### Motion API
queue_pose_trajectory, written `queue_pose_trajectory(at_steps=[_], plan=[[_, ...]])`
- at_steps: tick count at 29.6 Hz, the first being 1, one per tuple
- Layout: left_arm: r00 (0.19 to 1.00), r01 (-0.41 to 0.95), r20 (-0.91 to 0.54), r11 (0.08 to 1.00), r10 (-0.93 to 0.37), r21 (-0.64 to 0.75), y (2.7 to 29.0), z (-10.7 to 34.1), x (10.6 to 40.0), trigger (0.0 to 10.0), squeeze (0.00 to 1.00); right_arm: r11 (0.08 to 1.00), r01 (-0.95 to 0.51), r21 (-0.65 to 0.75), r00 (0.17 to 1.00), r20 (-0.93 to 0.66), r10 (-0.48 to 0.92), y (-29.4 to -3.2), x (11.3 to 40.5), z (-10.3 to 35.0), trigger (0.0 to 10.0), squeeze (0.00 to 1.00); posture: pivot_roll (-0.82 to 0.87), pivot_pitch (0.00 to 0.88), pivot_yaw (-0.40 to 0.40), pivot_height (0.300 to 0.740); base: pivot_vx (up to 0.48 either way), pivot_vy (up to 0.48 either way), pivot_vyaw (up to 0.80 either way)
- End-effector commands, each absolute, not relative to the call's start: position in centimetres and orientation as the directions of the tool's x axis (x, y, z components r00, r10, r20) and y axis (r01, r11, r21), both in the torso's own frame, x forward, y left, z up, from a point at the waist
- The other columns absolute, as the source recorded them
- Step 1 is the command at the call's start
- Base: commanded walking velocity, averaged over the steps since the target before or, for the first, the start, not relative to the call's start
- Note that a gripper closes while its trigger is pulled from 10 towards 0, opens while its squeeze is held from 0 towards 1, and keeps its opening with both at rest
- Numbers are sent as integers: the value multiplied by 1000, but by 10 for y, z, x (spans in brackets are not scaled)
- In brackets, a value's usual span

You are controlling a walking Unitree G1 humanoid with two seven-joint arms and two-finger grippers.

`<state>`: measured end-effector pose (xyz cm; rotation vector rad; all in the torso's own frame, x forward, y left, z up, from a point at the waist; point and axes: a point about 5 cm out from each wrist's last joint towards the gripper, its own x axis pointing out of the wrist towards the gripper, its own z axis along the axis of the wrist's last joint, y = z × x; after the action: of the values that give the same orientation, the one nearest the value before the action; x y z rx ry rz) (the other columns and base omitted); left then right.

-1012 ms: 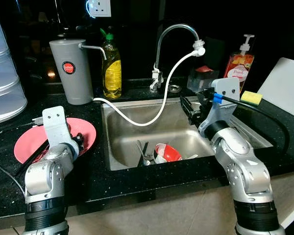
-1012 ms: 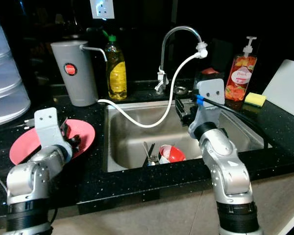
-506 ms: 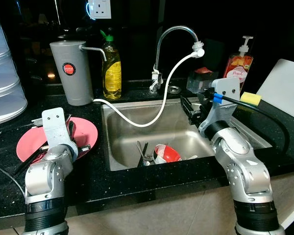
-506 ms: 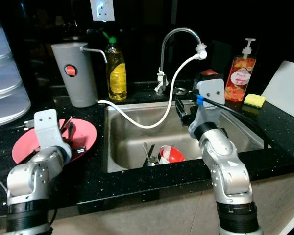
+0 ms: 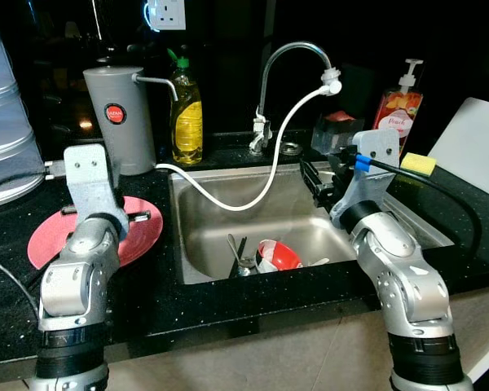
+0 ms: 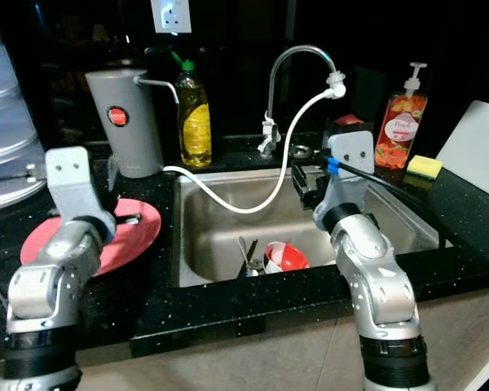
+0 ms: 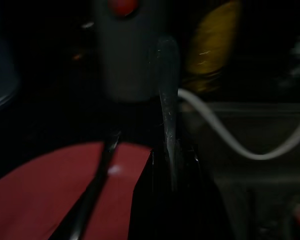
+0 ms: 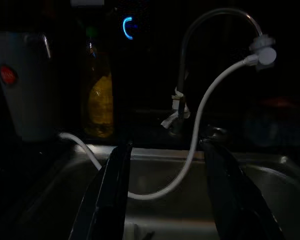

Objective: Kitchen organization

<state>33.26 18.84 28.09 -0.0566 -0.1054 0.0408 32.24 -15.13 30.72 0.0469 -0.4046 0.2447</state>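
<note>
The left gripper point(image 7: 170, 165) has lifted off the red plate point(image 5: 53, 244) at lower left, its fingers clamped on a metal utensil point(image 7: 166, 100) that points up toward the grey jug. The right gripper point(image 8: 165, 200) hangs spread and empty above the sink at frame centre.

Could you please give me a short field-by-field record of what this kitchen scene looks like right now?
place: black counter with a steel sink
left gripper: raised above the red plate, shut on a metal utensil
right gripper: open, held over the sink
on the plate: a dark utensil
in the sink: red bowl, cutlery, white hose from the tap
behind the sink: grey jug, yellow soap bottle, pump bottle, yellow sponge
</note>
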Motion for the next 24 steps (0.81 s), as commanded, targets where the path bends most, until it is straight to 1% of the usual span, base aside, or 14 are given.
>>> queue_pose_trajectory(at_steps=[1,4,5,6,7,9,10,11,14,15,16,18,21,24], plan=[[986,78,149,996,-72,-37,181,287,329,10000,0,955,-289,65,881,408,239,-153,321,312,10000,0,-51,41,-10,740,0,0,0],[948,276,177,961,-266,-32,170,291,320,10000,0,895,-417,156,848,421,321,-147,317,316,10000,0,-55,41,-10,740,0,0,0],[948,276,177,961,-266,-32,170,291,320,10000,0,895,-417,156,848,421,321,-147,317,316,10000,0,-55,41,-10,740,0,0,0],[922,347,191,938,-337,-21,166,292,316,10000,0,869,-466,164,829,423,365,-143,314,316,10000,0,-54,41,-11,740,0,0,0],[922,347,191,938,-337,-21,166,292,316,10000,0,869,-466,164,829,423,365,-143,314,316,10000,0,-54,41,-11,740,0,0,0],[840,501,228,865,-492,23,156,298,304,10000,0,785,-591,185,769,424,478,-132,305,314,10000,0,-56,41,-14,740,0,0,0],[840,501,228,865,-492,23,156,298,304,10000,0,785,-591,185,769,424,478,-132,305,314,10000,0,-56,41,-14,740,0,0,0],[807,548,238,836,-540,39,153,299,301,10000,0,749,-632,199,744,425,515,-128,302,314,10000,0,-56,41,-14,740,0,0,0],[775,591,242,805,-583,47,149,300,297,10000,0,710,-671,213,716,434,547,-124,298,314,10000,0,-57,40,-15,740,0,0,0],[721,658,230,750,-654,67,142,298,293,10000,0,620,-737,270,662,473,581,-116,292,318,10000,0,-57,40,-15,740,0,0,0],[721,658,230,750,-654,67,142,298,293,10000,0,620,-737,270,662,473,581,-116,292,318,10000,0,-57,40,-15,740,0,0,0],[682,701,219,709,-698,76,135,296,289,10000,0,561,-768,308,633,500,591,-113,289,322,10000,0,-57,40,-15,740,0,0,0],[637,746,209,662,-742,73,128,294,286,10000,0,520,-787,330,613,510,603,-111,288,324,10000,0,-57,40,-15,740,0,0,0],[617,764,200,640,-761,78,125,293,284,10000,0,498,-795,346,604,516,607,-110,288,325,10000,0,-61,37,-18,740,0,0,0]])
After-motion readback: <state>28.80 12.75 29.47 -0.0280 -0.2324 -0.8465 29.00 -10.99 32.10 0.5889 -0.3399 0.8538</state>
